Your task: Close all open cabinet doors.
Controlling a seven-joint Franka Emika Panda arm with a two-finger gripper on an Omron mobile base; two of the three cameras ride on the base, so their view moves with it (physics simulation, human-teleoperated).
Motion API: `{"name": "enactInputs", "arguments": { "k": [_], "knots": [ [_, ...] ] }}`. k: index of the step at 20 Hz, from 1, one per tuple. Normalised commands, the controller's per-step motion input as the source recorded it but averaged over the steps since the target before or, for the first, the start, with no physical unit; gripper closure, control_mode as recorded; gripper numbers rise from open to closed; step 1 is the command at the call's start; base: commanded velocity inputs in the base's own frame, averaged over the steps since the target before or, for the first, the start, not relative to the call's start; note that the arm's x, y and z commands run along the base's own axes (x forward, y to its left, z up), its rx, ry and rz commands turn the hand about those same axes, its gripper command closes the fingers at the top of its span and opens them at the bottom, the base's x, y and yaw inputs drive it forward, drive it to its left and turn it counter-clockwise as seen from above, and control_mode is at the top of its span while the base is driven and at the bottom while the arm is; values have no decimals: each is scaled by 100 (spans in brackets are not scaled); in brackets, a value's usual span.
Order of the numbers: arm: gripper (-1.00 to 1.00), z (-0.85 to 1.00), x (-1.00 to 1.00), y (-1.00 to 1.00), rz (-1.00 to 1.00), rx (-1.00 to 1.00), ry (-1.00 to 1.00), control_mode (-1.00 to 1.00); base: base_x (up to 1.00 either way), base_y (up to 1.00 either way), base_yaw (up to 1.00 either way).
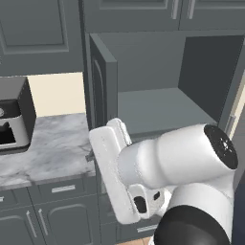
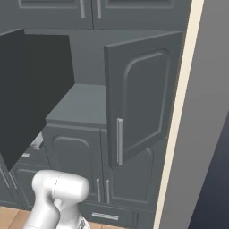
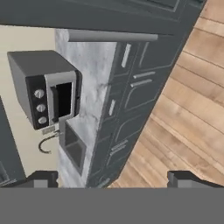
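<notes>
Two dark slate-grey cabinet doors stand open on the tall unit's middle compartment. The left door (image 1: 101,86) swings out toward me, seen nearly edge-on; its dark inner face (image 2: 31,94) shows in the right base view. The right door (image 2: 143,98) hangs half open, with an arched panel and a silver bar handle (image 2: 119,141). My gripper (image 3: 114,180) is open with nothing between its fingertips (image 3: 41,179), hanging by the left door, whose handle (image 3: 111,36) crosses the top of the rolled hand view. The white arm (image 1: 172,162) fills the foreground below the compartment.
A marble counter (image 1: 52,143) runs left of the tall unit, carrying a grey toaster oven (image 3: 48,87), with a sink (image 3: 72,146) beyond. Closed lower doors (image 2: 76,165) and drawer fronts sit under the compartment. A cream wall edge (image 2: 179,134) bounds the right. Wood floor (image 3: 183,118) lies below.
</notes>
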Motion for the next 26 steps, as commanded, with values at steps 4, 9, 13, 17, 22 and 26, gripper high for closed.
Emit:
{"name": "enactInputs", "arguments": {
  "k": [4, 9, 13, 17, 22, 26],
  "knots": [
    [-100, -27, 43, 25, -31, 0, 0, -100, 0, 0, 0],
    [-100, -28, 53, 6, -28, 0, -5, -100, 0, 0, 0],
    [-100, -26, 50, 0, -25, -3, -8, -100, 0, 0, 0],
    [-100, -16, 52, 10, -28, -7, -12, -100, 0, 0, 0],
    [-100, -5, 36, 18, -24, -11, -6, -100, 0, 0, 0],
    [-100, -15, 42, 0, -16, -8, 0, -100, 0, 0, 0]
  ]
}}
